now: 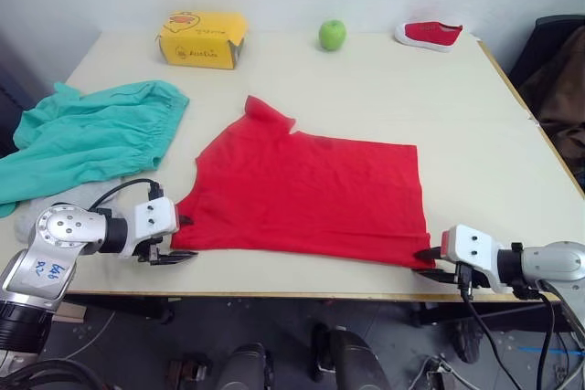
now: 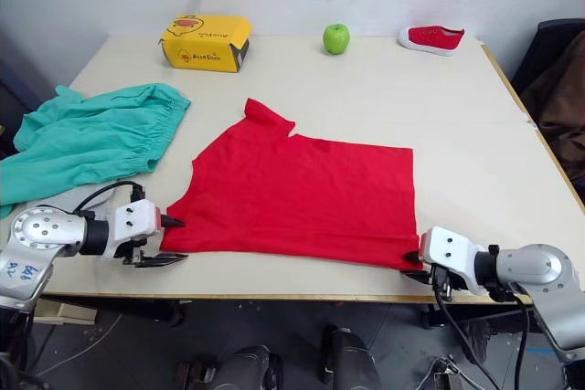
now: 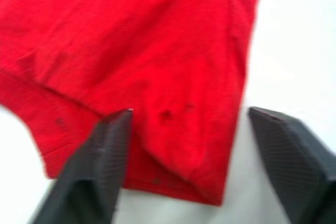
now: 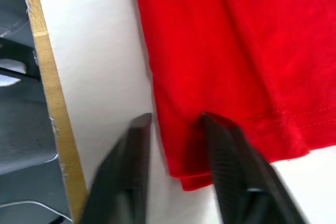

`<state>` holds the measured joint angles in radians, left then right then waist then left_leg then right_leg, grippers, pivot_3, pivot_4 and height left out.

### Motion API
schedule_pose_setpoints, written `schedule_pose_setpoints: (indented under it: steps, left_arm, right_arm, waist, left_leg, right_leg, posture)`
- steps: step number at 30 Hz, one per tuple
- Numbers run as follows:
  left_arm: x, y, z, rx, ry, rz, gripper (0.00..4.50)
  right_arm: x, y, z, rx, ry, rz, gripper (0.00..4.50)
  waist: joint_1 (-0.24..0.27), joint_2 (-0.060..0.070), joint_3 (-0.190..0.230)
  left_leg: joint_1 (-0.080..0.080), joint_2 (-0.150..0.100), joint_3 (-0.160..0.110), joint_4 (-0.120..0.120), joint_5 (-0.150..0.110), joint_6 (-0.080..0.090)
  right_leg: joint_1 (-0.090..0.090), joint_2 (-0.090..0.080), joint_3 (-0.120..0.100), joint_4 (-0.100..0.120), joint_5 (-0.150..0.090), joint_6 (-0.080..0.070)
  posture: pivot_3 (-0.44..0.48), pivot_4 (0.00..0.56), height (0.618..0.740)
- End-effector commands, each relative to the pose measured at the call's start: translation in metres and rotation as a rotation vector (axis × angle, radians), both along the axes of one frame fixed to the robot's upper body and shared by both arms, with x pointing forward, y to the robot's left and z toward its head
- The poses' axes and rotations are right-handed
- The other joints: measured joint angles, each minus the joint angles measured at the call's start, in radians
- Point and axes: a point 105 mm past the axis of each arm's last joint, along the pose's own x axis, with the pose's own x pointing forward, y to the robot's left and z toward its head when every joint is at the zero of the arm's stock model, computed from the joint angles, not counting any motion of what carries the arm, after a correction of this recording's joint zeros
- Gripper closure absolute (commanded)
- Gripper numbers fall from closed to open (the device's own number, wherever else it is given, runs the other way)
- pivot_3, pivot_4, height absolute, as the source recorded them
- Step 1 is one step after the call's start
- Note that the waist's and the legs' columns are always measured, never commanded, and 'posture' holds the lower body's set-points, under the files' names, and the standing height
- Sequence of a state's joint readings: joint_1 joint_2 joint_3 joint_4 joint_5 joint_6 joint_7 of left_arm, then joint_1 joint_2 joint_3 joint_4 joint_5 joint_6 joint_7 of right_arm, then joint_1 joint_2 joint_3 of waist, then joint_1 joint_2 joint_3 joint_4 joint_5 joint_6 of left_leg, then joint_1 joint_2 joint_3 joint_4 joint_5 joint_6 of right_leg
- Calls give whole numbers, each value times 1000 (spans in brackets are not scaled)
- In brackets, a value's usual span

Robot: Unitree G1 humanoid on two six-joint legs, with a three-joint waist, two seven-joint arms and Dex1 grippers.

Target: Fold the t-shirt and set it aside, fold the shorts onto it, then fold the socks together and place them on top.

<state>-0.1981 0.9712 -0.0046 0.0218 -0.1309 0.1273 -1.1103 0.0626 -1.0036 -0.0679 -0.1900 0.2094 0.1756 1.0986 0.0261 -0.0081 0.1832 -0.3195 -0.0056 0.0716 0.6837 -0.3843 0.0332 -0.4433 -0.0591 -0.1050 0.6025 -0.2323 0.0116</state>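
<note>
The red t-shirt (image 1: pixel 311 194) lies flat in the middle of the table, one sleeve pointing to the far left. My left gripper (image 1: pixel 186 239) is at its near left corner, open, and its fingers (image 3: pixel 107 145) straddle the hem corner. At the near right corner my right gripper (image 4: pixel 176 118) is open a little, one finger on the bare table and the other over the hem. The teal shorts (image 1: pixel 91 134) lie crumpled at the table's left side. A bit of light grey socks (image 1: pixel 66 196) peeks out from under them, close to my left arm.
A yellow box (image 1: pixel 203 38), a green apple (image 1: pixel 332 34) and a small red shoe (image 1: pixel 430 34) stand along the far edge. The table's front edge (image 1: pixel 274 294) runs just below both grippers. A chair with dark cloth (image 1: pixel 558 79) stands at the right.
</note>
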Motion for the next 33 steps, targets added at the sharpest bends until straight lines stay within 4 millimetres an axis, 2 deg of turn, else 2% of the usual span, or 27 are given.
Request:
schedule_pose_setpoints:
  steps: [1, 2, 8, 13, 18, 24, 28, 33]
  left_arm:
    - [-2, 2, -11, 11, 29, 10, 2214]
    - [-3, 2, -11, 11, 29, 9, 2566]
    - [-13, 1, -9, -2, 60, -13, 4481]
    - [-36, 0, -5, -25, 130, -30, 4481]
    - [-47, 3, -8, -11, 146, -1, 4481]
    - [-54, 1, -10, -18, 157, 8, 4481]
    - [-61, -1, -8, -26, 168, 3, 4481]
    - [-76, -3, -11, -30, 225, -11, 4481]
  right_arm:
    - [1, -9, -11, -36, 14, -48, 4278]
    - [1, -9, -11, -36, 14, -47, 4500]
    - [0, -15, -11, -55, -3, -2, 4500]
    - [-11, -24, -5, -89, -3, 108, 4500]
    - [-21, -30, -6, -91, 30, 146, 4500]
    - [-27, -27, -3, -70, 47, 164, 4500]
    - [-33, -19, 6, -58, 53, 186, 4500]
    - [-34, -16, 12, -65, 53, 180, 4500]
  waist:
    - [2, 0, -1]
    - [3, 0, -1]
    - [2, 0, -1]
    - [-1, 0, -1]
    - [1, 0, -1]
    - [1, 0, -1]
    - [1, 1, -1]
    - [-2, 3, 1]
  left_leg:
    - [0, 0, 0, 0, 0, 0]
    - [0, 0, 0, 0, 0, 0]
    - [0, 0, 0, 0, 1, 0]
    - [-1, 0, 0, 0, 1, -3]
    - [-1, 0, 0, -1, 0, -4]
    - [-2, 0, 0, -1, -2, -3]
    - [-1, 0, 0, -1, -3, -1]
    - [-1, 1, 0, -1, -4, 2]
  right_leg:
    - [0, 0, 0, 0, 0, 0]
    - [1, 0, 0, 0, 0, 0]
    - [1, -1, 0, 0, 0, 0]
    - [-1, -1, -1, 0, -1, 0]
    - [-1, -1, -1, -2, -4, 3]
    - [-1, -1, -1, -2, -4, 3]
    - [-1, -1, -1, -2, -4, 3]
    - [-1, 0, -1, -1, -5, 2]
  posture:
    - [0, 150, 740]
    - [0, 150, 740]
    - [0, 150, 740]
    - [0, 150, 740]
    - [0, 150, 740]
    - [0, 150, 740]
    - [0, 150, 740]
    - [0, 150, 740]
